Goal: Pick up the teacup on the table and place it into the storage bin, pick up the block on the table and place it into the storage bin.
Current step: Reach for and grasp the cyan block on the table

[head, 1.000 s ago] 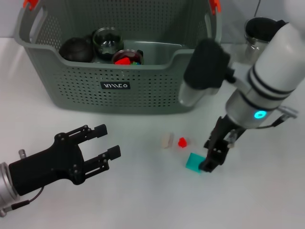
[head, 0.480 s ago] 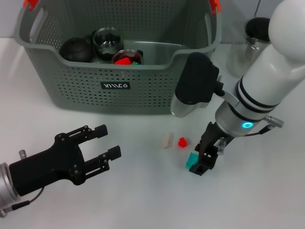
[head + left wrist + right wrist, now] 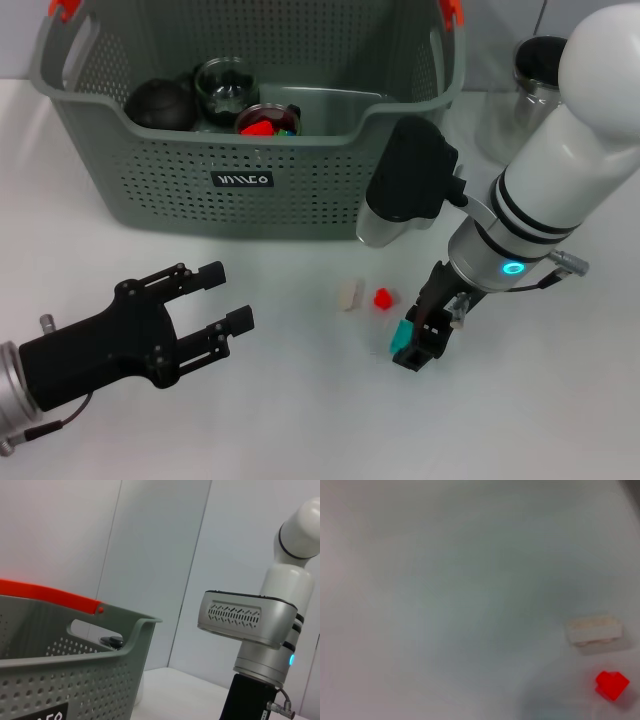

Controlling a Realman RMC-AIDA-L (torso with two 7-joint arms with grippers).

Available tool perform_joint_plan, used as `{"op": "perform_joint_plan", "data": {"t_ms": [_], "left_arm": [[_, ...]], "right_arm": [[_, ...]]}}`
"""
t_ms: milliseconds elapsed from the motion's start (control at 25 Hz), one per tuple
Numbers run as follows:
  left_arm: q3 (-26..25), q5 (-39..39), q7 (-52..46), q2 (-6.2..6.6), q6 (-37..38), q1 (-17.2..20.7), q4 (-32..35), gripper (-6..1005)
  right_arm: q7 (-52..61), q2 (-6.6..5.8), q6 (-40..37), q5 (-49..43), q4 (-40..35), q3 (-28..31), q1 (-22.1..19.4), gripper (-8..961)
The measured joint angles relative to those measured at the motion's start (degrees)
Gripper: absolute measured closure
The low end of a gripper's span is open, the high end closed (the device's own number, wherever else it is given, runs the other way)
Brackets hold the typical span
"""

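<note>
Sitting on the white surface at about five o'clock from the storage bin, the teal block looks light, rigid and slick-sided, best pinched across flat faces, with the right tool still open around it and the left tool spread apart.

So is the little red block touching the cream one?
Apart. The head view shows a strip of bare table between the red block and the cream block; the right wrist view shows that gap too.

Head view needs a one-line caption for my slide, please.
Right end effector at a teal block on the white table, storage bin behind, left end effector idle.
</note>
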Motion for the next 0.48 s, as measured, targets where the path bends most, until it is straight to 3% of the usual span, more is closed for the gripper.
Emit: {"op": "perform_joint_plan", "data": {"t_ms": [480], "left_arm": [[0.0,0.0,0.0,0.0,0.0,0.08,-0.06,342]], "right_arm": [[0.09,0.01,0.55,0.12,0.72,-0.21,0.05,350]]}}
